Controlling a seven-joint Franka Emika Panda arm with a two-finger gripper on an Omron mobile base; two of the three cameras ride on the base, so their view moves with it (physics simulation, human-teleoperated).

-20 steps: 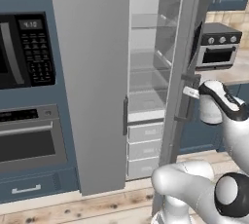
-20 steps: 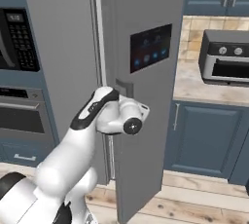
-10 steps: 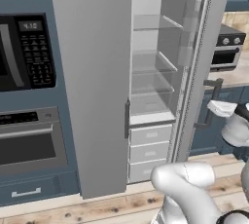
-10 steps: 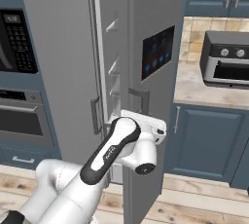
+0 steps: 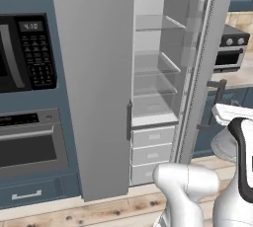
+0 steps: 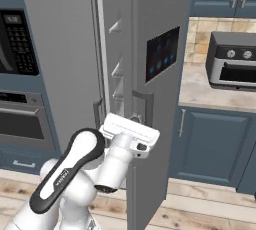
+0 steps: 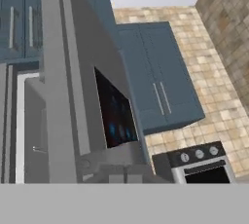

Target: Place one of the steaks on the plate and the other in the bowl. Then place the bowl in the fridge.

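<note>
Ahead of the base, fridge (image 5: 163, 88) door (image 6: 160, 74) open, shelves bare, so bowl likely not yet stored. Arm's hand (image 6: 131, 133) by door; finger state: cannot tell.

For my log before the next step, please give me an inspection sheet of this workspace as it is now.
Surface: pale wooden floor; beige stone counter.
Job's things: tall grey-silver fridge with right door open, clear glass shelves bare; steaks, plate, bowl: nothing seen.
Clutter: nothing seen.
Gripper: fingers hidden, state cannot be told.
Cables: nothing seen.
Surroundings: black built-in microwave, built-in oven, grey countertop toaster oven, dark blue cabinets.
</note>
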